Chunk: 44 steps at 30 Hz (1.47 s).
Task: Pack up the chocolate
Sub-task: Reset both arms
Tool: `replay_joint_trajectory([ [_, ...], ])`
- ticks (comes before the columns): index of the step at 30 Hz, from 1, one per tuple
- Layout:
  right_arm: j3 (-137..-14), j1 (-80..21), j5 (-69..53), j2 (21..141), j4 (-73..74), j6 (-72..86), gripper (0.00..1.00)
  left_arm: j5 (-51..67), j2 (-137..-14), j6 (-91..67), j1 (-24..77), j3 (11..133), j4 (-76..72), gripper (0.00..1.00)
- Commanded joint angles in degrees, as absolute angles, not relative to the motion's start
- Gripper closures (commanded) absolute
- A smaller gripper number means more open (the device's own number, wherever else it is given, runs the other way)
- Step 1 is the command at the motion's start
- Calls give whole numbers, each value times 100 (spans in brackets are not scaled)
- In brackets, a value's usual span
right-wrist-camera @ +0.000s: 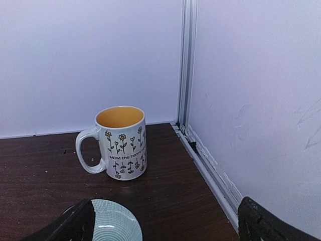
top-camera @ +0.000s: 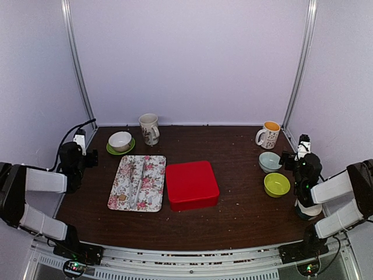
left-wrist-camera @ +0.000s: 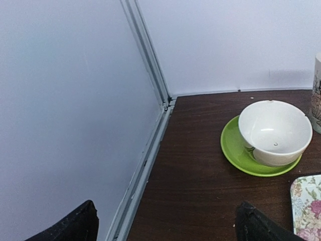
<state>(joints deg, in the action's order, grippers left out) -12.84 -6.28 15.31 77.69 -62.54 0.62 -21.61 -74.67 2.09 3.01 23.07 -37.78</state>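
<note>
One small light tan piece of chocolate (top-camera: 122, 198) lies at the near left corner of a floral tray (top-camera: 152, 192); I see no other pieces. Metal tongs (top-camera: 139, 177) rest lengthwise on the tray. A red box (top-camera: 191, 184) stands shut just right of the tray. My left gripper (top-camera: 81, 153) (left-wrist-camera: 168, 221) hovers open and empty at the table's left edge, left of the tray. My right gripper (top-camera: 297, 156) (right-wrist-camera: 165, 218) is open and empty at the right edge, beside the bowls.
A white bowl (left-wrist-camera: 274, 131) on a green saucer (left-wrist-camera: 235, 150) and a tall mug (top-camera: 149, 128) stand at the back left. At the back right is a flowered mug (right-wrist-camera: 120, 142), with a pale blue bowl (right-wrist-camera: 113, 223) and a lime bowl (top-camera: 277, 184) nearer. White walls enclose the table.
</note>
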Motion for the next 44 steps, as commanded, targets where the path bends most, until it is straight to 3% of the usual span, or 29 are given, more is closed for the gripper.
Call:
replay_joint_trajectory([
  [1,-1371,-608,1454,7789,-6363,105,0,-1212,-7962,392,135,2353,-4784,2],
  [7,-1371,-606,1457,7789,-6370,108,0,-592,-8177,263,-149,1918,-5814,2],
  [16,-1365,-611,1455,7788,-6370,100,0,-1094,-8170,18,-176,1908,-5757,2],
  [44,-1367,-606,1458,7788,-6363,97,0,-1072,-8166,44,-185,1881,-5835,2],
])
